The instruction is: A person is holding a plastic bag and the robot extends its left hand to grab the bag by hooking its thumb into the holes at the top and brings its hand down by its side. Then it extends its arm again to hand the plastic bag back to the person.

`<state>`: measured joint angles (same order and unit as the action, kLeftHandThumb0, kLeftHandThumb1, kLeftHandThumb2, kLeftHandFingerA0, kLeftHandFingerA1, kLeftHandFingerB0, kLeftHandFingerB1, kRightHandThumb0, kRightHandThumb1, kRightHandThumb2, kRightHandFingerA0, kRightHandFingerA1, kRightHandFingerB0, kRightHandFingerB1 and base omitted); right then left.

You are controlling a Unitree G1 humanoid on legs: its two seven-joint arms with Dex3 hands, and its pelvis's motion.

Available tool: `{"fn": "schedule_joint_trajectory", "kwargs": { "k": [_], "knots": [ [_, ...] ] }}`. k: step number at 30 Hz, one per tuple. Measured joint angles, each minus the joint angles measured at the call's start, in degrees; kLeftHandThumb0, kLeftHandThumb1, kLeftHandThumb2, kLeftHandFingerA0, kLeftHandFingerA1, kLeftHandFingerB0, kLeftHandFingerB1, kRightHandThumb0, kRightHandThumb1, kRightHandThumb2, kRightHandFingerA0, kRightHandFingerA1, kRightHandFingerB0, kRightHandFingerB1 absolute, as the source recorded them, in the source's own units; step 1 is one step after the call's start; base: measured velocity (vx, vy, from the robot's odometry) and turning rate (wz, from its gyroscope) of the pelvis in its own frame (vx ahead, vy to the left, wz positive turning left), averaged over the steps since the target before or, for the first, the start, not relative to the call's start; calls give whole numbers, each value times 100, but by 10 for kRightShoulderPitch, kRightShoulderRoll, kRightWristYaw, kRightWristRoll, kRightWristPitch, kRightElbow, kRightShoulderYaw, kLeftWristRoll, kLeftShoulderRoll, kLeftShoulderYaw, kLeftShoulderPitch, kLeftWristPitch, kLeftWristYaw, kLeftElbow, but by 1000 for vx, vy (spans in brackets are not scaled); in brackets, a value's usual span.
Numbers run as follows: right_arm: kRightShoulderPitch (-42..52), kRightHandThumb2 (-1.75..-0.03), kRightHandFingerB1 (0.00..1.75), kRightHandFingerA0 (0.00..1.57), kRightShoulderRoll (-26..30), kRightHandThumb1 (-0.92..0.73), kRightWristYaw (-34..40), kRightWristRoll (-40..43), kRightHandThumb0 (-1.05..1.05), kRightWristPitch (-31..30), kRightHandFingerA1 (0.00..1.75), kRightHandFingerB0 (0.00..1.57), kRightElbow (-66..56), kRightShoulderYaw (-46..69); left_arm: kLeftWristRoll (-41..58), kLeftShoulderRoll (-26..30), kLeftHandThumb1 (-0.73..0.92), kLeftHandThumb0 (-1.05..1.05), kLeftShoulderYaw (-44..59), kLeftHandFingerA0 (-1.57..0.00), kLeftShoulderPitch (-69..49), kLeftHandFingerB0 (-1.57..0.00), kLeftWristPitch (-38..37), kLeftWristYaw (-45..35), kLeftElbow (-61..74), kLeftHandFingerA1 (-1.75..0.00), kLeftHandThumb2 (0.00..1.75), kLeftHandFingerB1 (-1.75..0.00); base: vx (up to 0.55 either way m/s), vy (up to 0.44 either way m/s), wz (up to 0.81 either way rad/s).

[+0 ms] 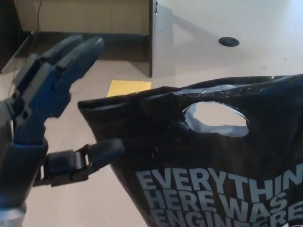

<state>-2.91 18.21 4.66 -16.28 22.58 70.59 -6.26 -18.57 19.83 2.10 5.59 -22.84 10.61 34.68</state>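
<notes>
Left hand (52,118) beside the plastic bag (208,161)
Fingers spread wide, holding nothing; thumb tip at the bag's left edge.

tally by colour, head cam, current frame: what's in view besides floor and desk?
Black: 3 - plastic bag, left hand, round disc on the floor
Yellow: 1 - sheet on the floor, partly hidden behind the bag
Total: 4
</notes>
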Motion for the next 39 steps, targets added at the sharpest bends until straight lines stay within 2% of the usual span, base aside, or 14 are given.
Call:
{"fn": "schedule_joint_trajectory", "kwargs": {
  "k": [3, 9, 10, 11, 12, 16, 19, 20, 23, 24, 25, 33, 35, 39],
  "knots": [
    [0, -61, 37, 67, 0, -68, -1, 0, -38, -1, 47, 45, 1, -1, 7, -2, 33, -31, -7, -6, 37, -6, 29, -20, 15, -51, 91, -49, 0, 0, 0],
    [-3, -83, 48, 63, 0, -58, -2, -1, -45, -2, 62, 39, 2, -2, 8, -32, 32, -29, -43, -7, 87, -6, 80, -47, 30, -51, 89, -49, 0, 0, 0],
    [-3, -83, 49, 63, 0, -58, -2, -1, -45, -2, 62, 41, 2, -2, 7, -38, 54, -54, -48, -21, 92, -19, 87, -50, 30, -34, 57, -28, 0, 0, 0],
    [-3, -61, 37, 69, 0, -68, -2, -1, -38, -3, 55, 46, 2, -3, 6, -46, 30, -30, -59, -7, 104, -5, 100, -57, 30, -51, 88, -49, 0, 0, 0],
    [-4, -61, 37, 69, 0, -68, -2, -1, -38, -3, 57, 46, 2, -3, 5, -50, 52, -54, -63, -22, 108, -18, 105, -59, 30, -35, 56, -27, 0, 0, 0],
    [-9, -85, 49, 65, 0, -58, -2, -2, -45, -5, 67, 40, 2, -4, -15, -75, 52, -54, -102, -21, 141, -17, 144, -78, 14, -34, 56, -27, 0, 0, 0],
    [-11, -61, 36, 70, 0, -69, -3, -2, -38, -8, 58, 45, -1, -7, -33, -89, 52, -54, -125, -19, 152, -17, 167, -89, -2, -33, 56, -27, 0, 0, 0],
    [-12, -61, 36, 71, 0, -70, -3, -2, -38, -9, 57, 44, -3, -7, -40, -92, 32, -30, -133, -1, 154, 0, 173, -92, -9, -49, 88, -47, 0, 0, 0],
    [-12, -83, 48, 65, 1, -58, -4, -3, -45, -11, 64, 39, -5, -10, -55, -98, 30, -30, -149, -1, 156, 0, 186, -100, -23, -49, 87, -47, 0, 0, 0],
    [-13, -61, 36, 69, 1, -69, -5, -3, -38, -11, 58, 46, -6, -12, -60, -100, 45, -53, -154, -21, 157, -19, 191, -103, -29, -35, 54, -27, 0, 0, 0],
    [-13, -61, 37, 69, 1, -69, -5, -3, -38, -12, 58, 46, -8, -13, -67, -103, 27, -31, -160, -1, 157, 0, 194, -105, -36, -49, 86, -47, 0, 0, 0],
    [-12, -61, 37, 70, 1, -70, -8, -3, -39, -14, 58, 46, -11, -15, -97, -103, 39, -60, -193, -2, 147, -10, 217, -136, -53, -39, 74, -31, 0, 0, 0],
    [-12, -85, 50, 66, 1, -59, -8, -4, -45, -15, 68, 42, -11, -17, -100, -101, 40, -63, -197, -5, 145, -9, 223, -147, -53, -36, 73, -25, 0, 0, 0],
    [-12, -62, 37, 72, 1, -70, -8, -6, -38, -16, 64, 48, -11, -20, -107, -98, 46, -61, -206, -10, 142, -11, 239, -168, -54, -31, 55, -25, 0, 0, 0]
  ]
}}
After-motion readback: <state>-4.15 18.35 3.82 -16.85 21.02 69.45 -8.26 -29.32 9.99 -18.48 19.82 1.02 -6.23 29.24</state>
